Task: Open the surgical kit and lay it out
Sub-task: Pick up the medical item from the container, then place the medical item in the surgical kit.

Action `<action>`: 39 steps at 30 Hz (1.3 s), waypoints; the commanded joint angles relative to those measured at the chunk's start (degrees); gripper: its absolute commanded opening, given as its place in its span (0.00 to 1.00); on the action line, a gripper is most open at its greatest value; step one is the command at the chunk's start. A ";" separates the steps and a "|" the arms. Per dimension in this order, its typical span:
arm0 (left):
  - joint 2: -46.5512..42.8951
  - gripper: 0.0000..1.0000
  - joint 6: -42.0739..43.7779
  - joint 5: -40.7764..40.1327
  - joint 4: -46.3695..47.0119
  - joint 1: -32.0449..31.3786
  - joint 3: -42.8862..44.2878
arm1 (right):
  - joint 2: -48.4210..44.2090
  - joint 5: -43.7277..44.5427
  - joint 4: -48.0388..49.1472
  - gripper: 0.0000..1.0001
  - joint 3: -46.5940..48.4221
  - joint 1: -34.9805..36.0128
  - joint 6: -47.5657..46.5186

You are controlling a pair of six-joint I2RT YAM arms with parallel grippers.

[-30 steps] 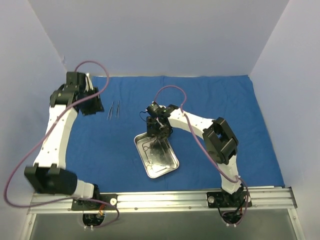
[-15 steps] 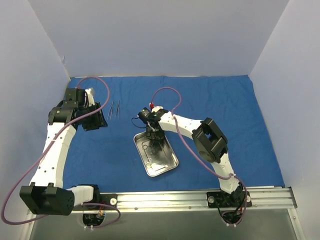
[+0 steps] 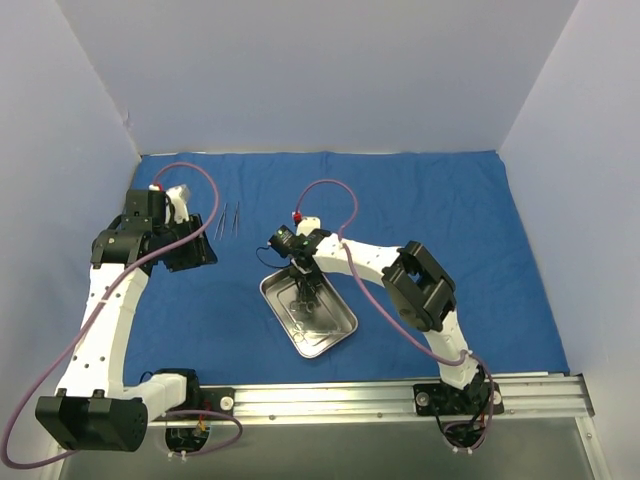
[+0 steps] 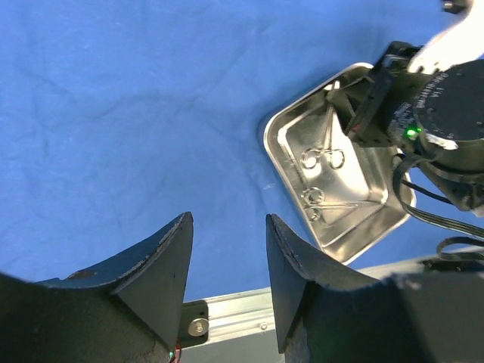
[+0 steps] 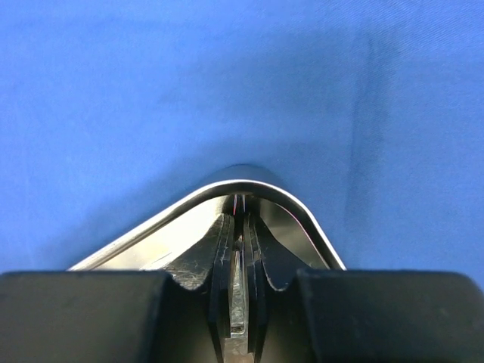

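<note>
Since the blue cloth wrap point(image 3: 450, 230) is spread flat over nearly the whole table, from the far edge down to the rail at the near edge, everything else sits on top of it.

Over by the left edge, the left gripper point(image 3: 190, 252) hangs above bare cloth. Its wrist camera shows the two fingers point(image 4: 162, 257) standing well apart, with nothing between them but blue fabric and a strip of the rail.

Just to its right, toward the far-left corner, a pair of instruments point(image 3: 228, 220) lies on the cloth. The two are side by side, close together and roughly parallel, running from far to near.

Around the middle of the table, closer to the near edge, the steel tray point(image 3: 325, 320) sits turned at an angle to the table's edges. Inside it, the left wrist view shows a ring-handled instrument point(image 4: 324, 151) with its two loops toward the centre and its thin blades running up into the far corner. A second instrument point(image 4: 327, 201) lies across the tray floor nearer the rail.

The right gripper point(image 3: 300, 285) is down in that far corner of the tray, reaching in from the right side of the table. In its own camera the fingers point(image 5: 223, 249) are pressed almost together just inside the curved rim, pinching a thin pale sliver of metal. That sliver appears to be the blade end of the ring-handled instrument, though it is too slim to be sure.
</note>
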 commanded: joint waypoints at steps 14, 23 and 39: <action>4.53 0.54 -3.39 27.84 16.13 0.04 -8.03 | -18.10 -14.76 -1.74 0.00 -6.15 -2.24 -6.63; 2.86 0.61 -18.76 34.90 35.90 -7.25 -19.29 | -20.22 -18.54 -3.14 0.00 0.35 -5.75 -7.51; 11.03 0.61 -21.85 30.77 39.26 -17.62 -17.18 | -22.15 -20.47 -2.53 0.00 2.02 -6.90 -7.25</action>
